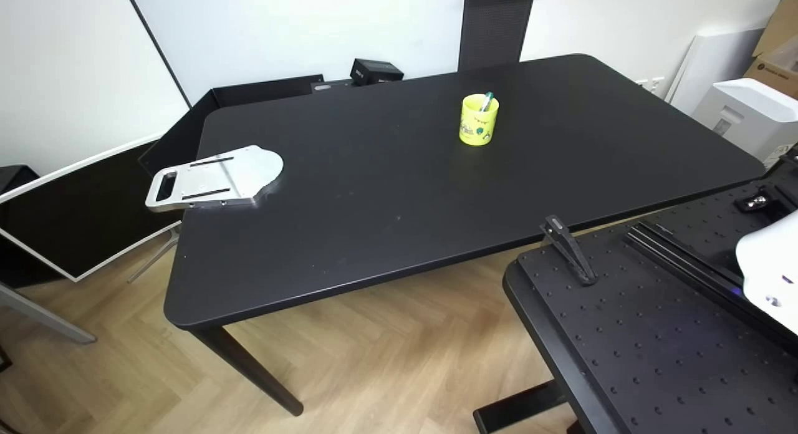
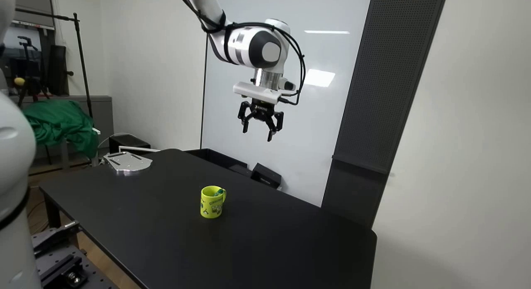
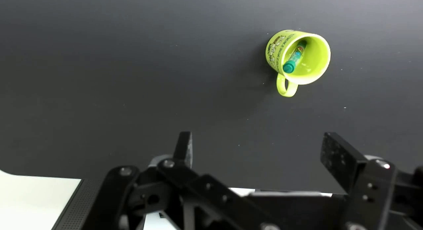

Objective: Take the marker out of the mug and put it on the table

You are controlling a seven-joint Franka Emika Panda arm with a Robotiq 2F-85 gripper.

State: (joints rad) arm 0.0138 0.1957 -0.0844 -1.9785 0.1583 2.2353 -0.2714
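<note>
Evidently the step in hand is the approach: the gripper (image 2: 257,133) hangs high, well apart from the mug (image 3: 277,51), its jaws standing wide with nothing between. The marker (image 3: 297,55) leans inside the mug, green end poking out of the top. Next, the gripper should line up over that end, descend and pinch it without tipping the mug, then lay the marker on the table (image 1: 374,191).
</note>
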